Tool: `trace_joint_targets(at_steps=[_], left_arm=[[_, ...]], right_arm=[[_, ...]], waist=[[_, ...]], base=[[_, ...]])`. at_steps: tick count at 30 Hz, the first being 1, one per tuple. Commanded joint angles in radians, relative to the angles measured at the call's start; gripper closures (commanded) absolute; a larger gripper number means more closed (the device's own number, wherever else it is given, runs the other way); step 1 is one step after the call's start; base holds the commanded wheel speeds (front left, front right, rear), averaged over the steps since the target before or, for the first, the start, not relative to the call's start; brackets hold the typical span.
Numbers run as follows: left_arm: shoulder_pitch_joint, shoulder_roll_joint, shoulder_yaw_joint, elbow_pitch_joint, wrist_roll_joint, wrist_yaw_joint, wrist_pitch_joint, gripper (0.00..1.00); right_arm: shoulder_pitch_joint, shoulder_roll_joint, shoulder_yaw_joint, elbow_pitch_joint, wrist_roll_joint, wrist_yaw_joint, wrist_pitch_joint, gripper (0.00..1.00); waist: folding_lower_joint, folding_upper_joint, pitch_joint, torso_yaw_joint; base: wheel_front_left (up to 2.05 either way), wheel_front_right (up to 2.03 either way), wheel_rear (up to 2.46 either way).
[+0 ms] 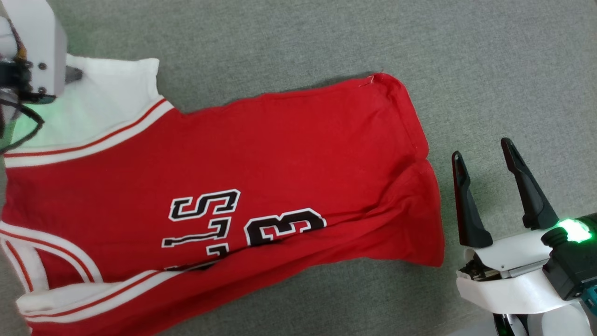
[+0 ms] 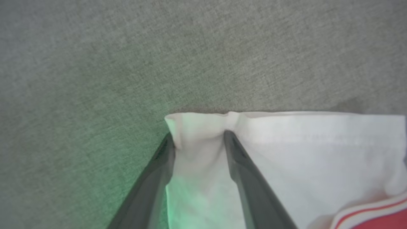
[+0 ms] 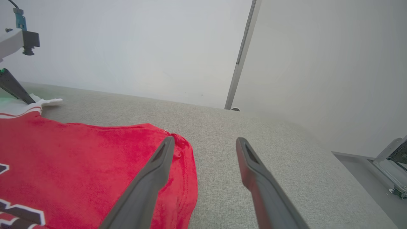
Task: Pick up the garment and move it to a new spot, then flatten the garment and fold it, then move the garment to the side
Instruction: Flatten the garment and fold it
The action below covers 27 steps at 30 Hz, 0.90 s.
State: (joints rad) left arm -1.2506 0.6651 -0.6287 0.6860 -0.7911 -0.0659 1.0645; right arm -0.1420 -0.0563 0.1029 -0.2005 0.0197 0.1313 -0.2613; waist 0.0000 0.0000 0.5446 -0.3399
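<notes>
The garment (image 1: 233, 163) lies spread on the grey cloth surface, a red shirt with white sleeves, striped trim and black-white lettering. Its hem end points right, and a long crease runs across its lower half. My left gripper (image 2: 198, 136) is at the far corner of the upper white sleeve (image 2: 302, 152). Its fingers (image 2: 159, 178) stand apart, pressed down on the cloth, which puckers between them. My right gripper (image 1: 482, 149) hovers open just right of the hem, holding nothing. In the right wrist view, that gripper (image 3: 206, 141) has its left finger over the red corner (image 3: 178, 143).
The grey fabric surface (image 1: 326, 42) stretches beyond the shirt on the far and right sides. A pale wall (image 3: 143, 47) with a vertical metal strip (image 3: 241, 54) stands behind it. A metal frame (image 3: 391, 159) sits low beyond the surface's right edge.
</notes>
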Motion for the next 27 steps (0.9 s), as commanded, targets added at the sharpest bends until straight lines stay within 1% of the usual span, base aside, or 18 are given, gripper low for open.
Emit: trace_joint_targets(at_steps=[1, 5, 8, 10, 12, 13, 15, 18, 22, 27], left_arm=[[0.144, -0.038, -0.056, 0.059, -0.008, 0.0, 0.054, 1.0], [0.137, -0.05, -0.053, 0.043, -0.009, -0.003, 0.017, 1.0], [0.129, -0.055, -0.053, 0.041, -0.008, -0.011, -0.003, 1.0], [0.122, -0.061, -0.05, 0.043, -0.014, -0.015, -0.012, 1.0], [0.116, -0.067, -0.05, 0.042, -0.013, -0.018, -0.026, 1.0], [0.112, -0.07, -0.05, 0.043, -0.013, -0.02, -0.03, 1.0], [0.104, -0.078, -0.052, 0.045, -0.016, -0.025, -0.036, 1.0], [0.088, -0.093, -0.055, 0.047, -0.018, -0.028, -0.043, 1.0], [0.069, -0.122, -0.063, 0.047, -0.019, -0.036, -0.055, 1.0], [0.051, -0.148, -0.075, 0.055, -0.018, -0.041, -0.066, 1.0]], right_arm=[[-0.011, 0.004, -0.002, -0.001, -0.001, -0.001, -0.005, 0.0], [-0.025, 0.004, -0.009, -0.005, 0.011, -0.001, -0.005, 0.0], [-0.051, -0.004, -0.009, 0.017, 0.034, -0.001, -0.005, 0.0], [-0.066, -0.023, 0.004, 0.071, 0.058, -0.001, -0.003, 0.0], [-0.124, -0.054, 0.025, 0.12, 0.078, -0.001, 0.015, 0.0], [-0.151, -0.063, 0.035, 0.147, 0.102, -0.001, 0.041, 0.0], [-0.221, -0.108, 0.066, 0.189, 0.13, -0.001, 0.098, 0.0], [-0.339, -0.154, 0.116, 0.263, 0.208, -0.001, 0.21, 0.0], [-0.49, -0.209, 0.191, 0.381, 0.322, -0.001, 0.395, 0.0], [-0.643, -0.256, 0.341, 0.491, 0.497, -0.001, 0.626, 0.0]], waist=[[0.0, 0.0, -0.003, 0.003], [0.0, 0.0, -0.02, 0.011], [0.0, 0.0, -0.035, 0.018], [0.0, 0.0, -0.042, 0.025], [0.0, 0.0, -0.046, 0.03], [0.0, 0.0, -0.047, 0.032], [0.0, 0.0, -0.047, 0.039], [0.0, 0.0, -0.043, 0.051], [0.0, 0.0, -0.029, 0.073], [0.0, 0.0, -0.013, 0.097]], base=[[0.0, 0.0, 0.0], [0.0, 0.0, 0.0], [0.0, 0.0, 0.0], [0.0, 0.0, 0.0], [0.0, 0.0, 0.0], [0.0, 0.0, 0.0], [0.0, 0.0, 0.0], [0.0, 0.0, 0.0], [0.0, 0.0, 0.0], [0.0, 0.0, 0.0]])
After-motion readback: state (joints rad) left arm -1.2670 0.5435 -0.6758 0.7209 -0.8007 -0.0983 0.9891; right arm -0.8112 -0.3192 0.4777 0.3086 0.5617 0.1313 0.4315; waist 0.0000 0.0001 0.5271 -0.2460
